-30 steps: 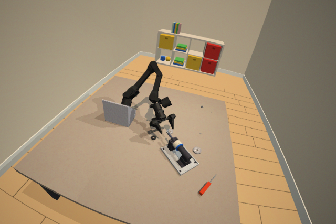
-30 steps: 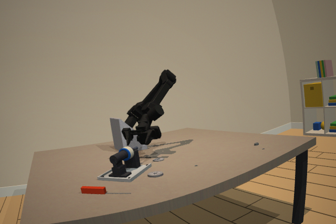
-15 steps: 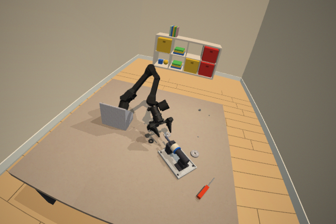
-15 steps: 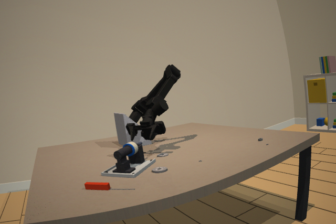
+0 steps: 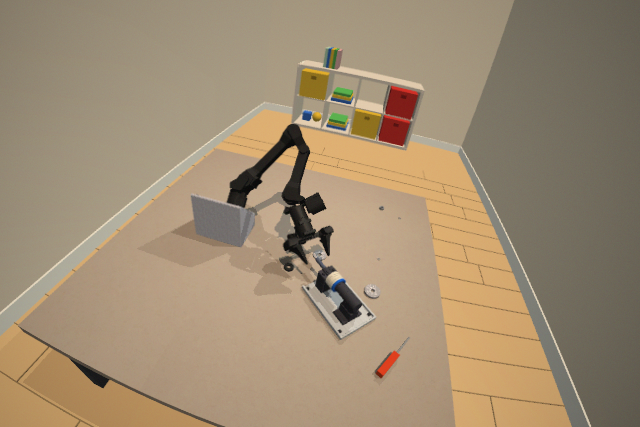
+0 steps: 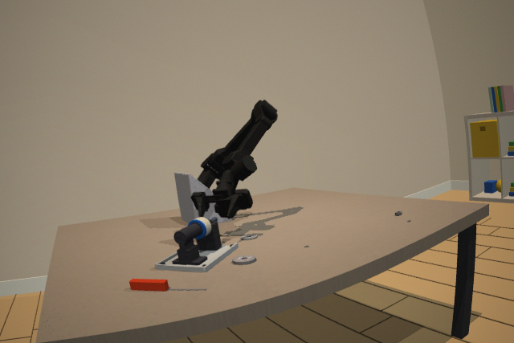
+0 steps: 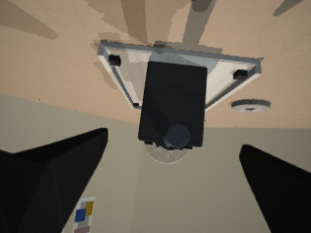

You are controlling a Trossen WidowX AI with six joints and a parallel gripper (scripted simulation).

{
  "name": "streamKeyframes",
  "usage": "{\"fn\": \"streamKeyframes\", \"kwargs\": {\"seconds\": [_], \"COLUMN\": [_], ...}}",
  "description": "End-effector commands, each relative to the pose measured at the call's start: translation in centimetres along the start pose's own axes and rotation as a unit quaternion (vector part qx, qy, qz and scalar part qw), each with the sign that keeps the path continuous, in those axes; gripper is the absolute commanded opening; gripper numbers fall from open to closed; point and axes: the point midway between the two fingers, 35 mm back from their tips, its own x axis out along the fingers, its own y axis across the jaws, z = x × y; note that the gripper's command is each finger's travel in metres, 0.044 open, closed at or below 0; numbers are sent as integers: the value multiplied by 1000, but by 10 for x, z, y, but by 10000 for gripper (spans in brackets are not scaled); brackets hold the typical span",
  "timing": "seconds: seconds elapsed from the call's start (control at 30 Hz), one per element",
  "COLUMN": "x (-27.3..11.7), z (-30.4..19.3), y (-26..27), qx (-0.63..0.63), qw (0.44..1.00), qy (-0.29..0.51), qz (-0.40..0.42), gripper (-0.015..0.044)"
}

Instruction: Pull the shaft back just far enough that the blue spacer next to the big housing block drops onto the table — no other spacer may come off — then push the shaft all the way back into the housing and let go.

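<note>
Your gripper (image 5: pixel 316 258) (image 7: pixel 174 143) is wide, holding nothing. Yellow bins (image 5: pixel 314 84) (image 6: pixel 484 138) fill shelf cubbies. Only the top view shows red bins (image 5: pixel 401 102).
</note>
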Motion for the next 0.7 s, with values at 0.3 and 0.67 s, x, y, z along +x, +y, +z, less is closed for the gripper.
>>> {"fn": "streamKeyframes", "kwargs": {"seconds": [0.3,0.67], "x": [21,24], "z": [0,0], "y": [-2,-2], "qx": [-2,-2], "qw": [1000,1000], "qy": [-1,-1], "qz": [-4,-4], "gripper": [440,440]}}
